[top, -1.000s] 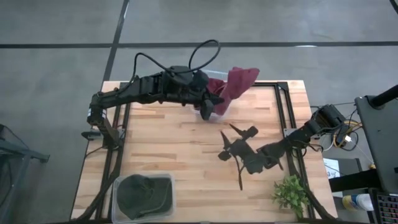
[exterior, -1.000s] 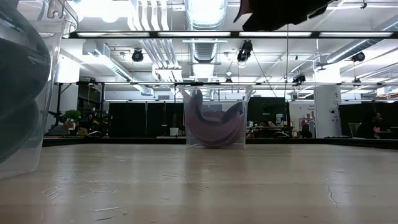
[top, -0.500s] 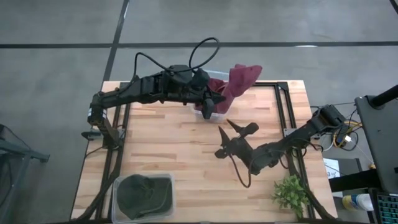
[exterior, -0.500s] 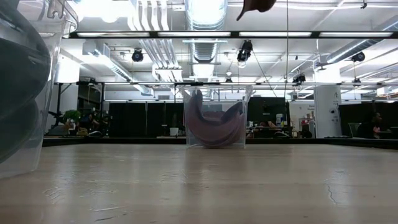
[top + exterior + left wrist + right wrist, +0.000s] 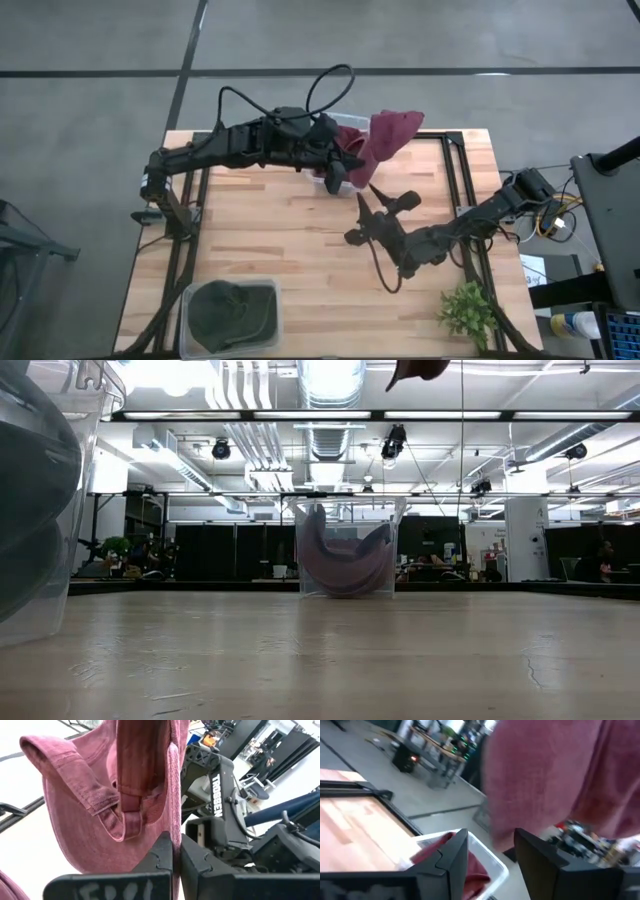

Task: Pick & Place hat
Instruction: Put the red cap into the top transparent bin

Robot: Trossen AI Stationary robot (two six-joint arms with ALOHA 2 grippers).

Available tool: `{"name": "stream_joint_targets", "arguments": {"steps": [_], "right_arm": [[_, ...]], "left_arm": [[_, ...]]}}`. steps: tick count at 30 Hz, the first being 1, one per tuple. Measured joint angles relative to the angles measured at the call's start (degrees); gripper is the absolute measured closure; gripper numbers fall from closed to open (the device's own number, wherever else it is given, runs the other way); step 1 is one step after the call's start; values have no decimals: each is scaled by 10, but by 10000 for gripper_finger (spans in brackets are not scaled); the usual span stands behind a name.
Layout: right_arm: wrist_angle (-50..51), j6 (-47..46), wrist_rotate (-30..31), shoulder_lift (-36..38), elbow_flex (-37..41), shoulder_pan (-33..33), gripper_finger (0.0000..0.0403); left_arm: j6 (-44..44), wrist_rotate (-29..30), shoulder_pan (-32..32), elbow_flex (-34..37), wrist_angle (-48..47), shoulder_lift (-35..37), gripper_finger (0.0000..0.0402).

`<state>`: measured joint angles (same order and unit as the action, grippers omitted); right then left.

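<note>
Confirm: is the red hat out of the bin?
Out. The red hat hangs from the left gripper, shut on it, above the clear bin.

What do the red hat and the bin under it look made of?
Hat: soft washed cotton-like fabric, matte; visible stitching, faded seams and limp folds suggest it. Bin: clear, glossy, probably plastic; more red fabric shows through its walls.

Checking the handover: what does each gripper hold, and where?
Left gripper pinches the maroon hat by its fabric edge. Right gripper holds nothing.
</note>
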<state>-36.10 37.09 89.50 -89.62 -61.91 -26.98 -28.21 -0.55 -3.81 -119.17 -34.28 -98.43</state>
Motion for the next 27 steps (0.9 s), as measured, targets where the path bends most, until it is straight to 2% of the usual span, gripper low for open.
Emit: {"name": "stream_joint_targets", "arguments": {"steps": [7,13,17,20,27], "right_arm": [[4,8,7,0,1,14,289],[8,13,7,0,3,11,383],[8,10,5,0,3,11,394],[8,1,5,0,3,11,395],[5,-11,4,5,3,11,395]], "left_arm": [[-19,-10,0,21,10,0,395],[-16,-10,-1,24,18,1,389],[13,-14,0,24,18,1,379],[53,-13,0,24,20,1,377],[88,-6,-3,25,44,13,374]]}}
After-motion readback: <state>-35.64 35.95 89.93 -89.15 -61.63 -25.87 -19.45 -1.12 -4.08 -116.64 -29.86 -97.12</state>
